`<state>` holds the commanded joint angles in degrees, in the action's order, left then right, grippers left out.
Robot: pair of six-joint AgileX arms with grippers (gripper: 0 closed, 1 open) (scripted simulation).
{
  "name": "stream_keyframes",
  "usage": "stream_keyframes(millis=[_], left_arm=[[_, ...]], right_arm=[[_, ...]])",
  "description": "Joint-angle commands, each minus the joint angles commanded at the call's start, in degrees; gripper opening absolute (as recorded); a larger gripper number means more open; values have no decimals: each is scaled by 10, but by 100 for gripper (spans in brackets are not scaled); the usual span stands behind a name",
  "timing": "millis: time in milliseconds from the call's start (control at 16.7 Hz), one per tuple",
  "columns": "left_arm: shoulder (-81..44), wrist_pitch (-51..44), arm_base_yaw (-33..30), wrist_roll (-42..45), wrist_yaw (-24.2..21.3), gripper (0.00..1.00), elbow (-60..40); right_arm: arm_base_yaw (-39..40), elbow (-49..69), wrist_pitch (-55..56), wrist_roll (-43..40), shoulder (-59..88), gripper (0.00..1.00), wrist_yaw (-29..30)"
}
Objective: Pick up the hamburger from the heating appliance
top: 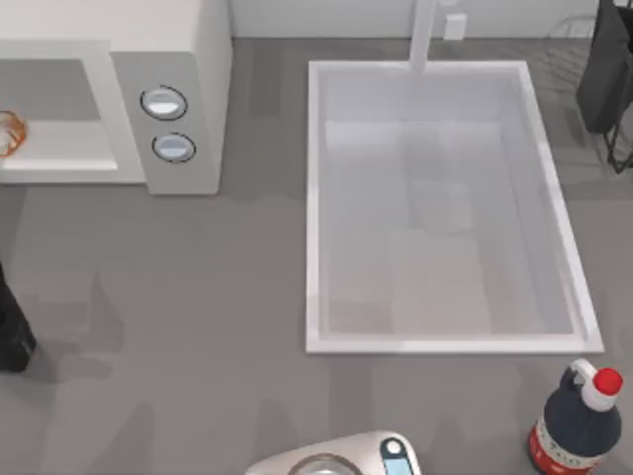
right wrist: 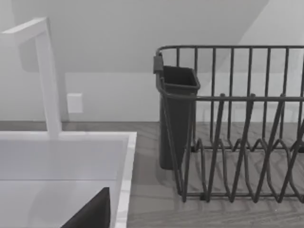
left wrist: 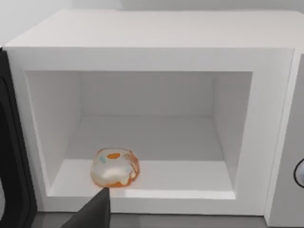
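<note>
White microwave (left wrist: 156, 52) stood open, the hamburger (left wrist: 115, 167) on its floor near the front lip. The left gripper (left wrist: 97, 211) waited outside, finger state indeterminable. Risk: clipping the lip or nudging the hamburger deeper.

White rectangular sink basin (top: 554, 198) set in the grey countertop (top: 178, 327), right of centre; white faucet (top: 423, 35) rising at its back edge, small white wall outlet (top: 454, 26) just beside it; dark wire dish rack (right wrist: 237, 142) on the counter to the basin's right at the far right corner, dark utensil cup (right wrist: 176, 109) hung on its end nearest the basin; dark bottle with red-and-white cap and red label (top: 579, 421) upright near the front right, in front of the basin's corner; silver kitchen scale (top: 346, 457) with blue display at the front edge, cut off by the frame.
</note>
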<state>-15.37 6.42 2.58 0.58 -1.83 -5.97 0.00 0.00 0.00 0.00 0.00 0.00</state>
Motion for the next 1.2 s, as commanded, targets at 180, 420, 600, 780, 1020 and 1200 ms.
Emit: stream_keyframes(millis=[180,420,600,780,1020,1200], left_arm=[[-134,56,23,5,-15,100,-53],[-353,148,59,13,-40,100,-139],[-533,224,87,20,-59,100,-211],[-714,302,113,27,-79,100,-284],[-941,402,138,36,-102,100,-376],[-1084,468,146,42,-116,100,-437]], right_arm=[[0,0,0,0,0,100,0],[0,0,0,0,0,100,0],[0,0,0,0,0,100,0],[0,0,0,0,0,100,0],[0,0,0,0,0,100,0],[0,0,0,0,0,100,0]])
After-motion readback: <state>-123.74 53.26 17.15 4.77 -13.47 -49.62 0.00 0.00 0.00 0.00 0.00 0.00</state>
